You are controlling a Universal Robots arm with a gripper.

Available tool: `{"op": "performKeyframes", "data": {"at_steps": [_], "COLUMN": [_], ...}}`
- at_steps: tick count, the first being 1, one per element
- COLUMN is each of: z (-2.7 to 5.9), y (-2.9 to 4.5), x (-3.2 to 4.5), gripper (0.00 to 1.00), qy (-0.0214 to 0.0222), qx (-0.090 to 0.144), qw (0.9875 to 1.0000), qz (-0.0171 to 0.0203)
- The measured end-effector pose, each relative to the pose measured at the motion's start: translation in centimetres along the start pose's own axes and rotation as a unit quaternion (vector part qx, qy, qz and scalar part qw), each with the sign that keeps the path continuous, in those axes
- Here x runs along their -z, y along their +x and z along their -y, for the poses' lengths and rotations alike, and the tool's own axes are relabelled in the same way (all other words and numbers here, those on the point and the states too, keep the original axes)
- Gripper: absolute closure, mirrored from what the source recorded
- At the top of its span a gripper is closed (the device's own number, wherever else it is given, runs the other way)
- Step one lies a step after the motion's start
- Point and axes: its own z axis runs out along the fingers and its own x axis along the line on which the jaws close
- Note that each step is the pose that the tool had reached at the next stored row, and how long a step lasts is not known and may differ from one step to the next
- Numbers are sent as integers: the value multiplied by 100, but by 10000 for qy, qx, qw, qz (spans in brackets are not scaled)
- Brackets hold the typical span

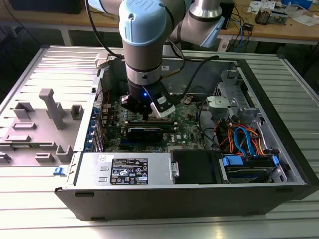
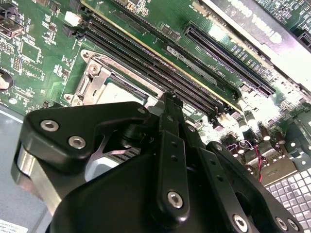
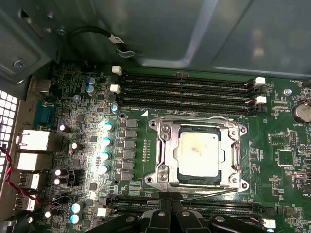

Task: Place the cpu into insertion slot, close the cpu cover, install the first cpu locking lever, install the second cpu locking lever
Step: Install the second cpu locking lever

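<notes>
The chip lies flat in its socket on the green board, just ahead of our claw in the first wrist view, its dull grey top facing up through the window of the silver cover, which looks already folded down around it. The chip is square, so we see no long axis; its edges run parallel to the memory slots beyond the socket, away from the claw. In the exterior view the claw hangs low over the board inside the open computer case, and in the second wrist view its black linkage sits right above the socket corner. The fingertips look drawn close together with nothing between them, though we cannot tell this for sure. We judge the risk to be in the levers: we cannot make out whether either is latched, and a claw coming down slightly off line could scrape the cover, bend a thin lever, or knock the nearer slot clips.
</notes>
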Motion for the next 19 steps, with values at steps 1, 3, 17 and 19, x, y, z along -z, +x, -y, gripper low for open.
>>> {"op": "performKeyframes", "data": {"at_steps": [1, 3, 17, 19], "z": [1, 3, 23, 23], "y": [1, 1, 8, 8], "x": [-2, -20, -133, -134], "gripper": [89, 89, 89, 89], "qy": [0, -3, -52, -57], "qx": [-1, -5, -30, -30], "qw": [10000, 10000, 9999, 9999], "qz": [-3, -31, -158, -157]}}
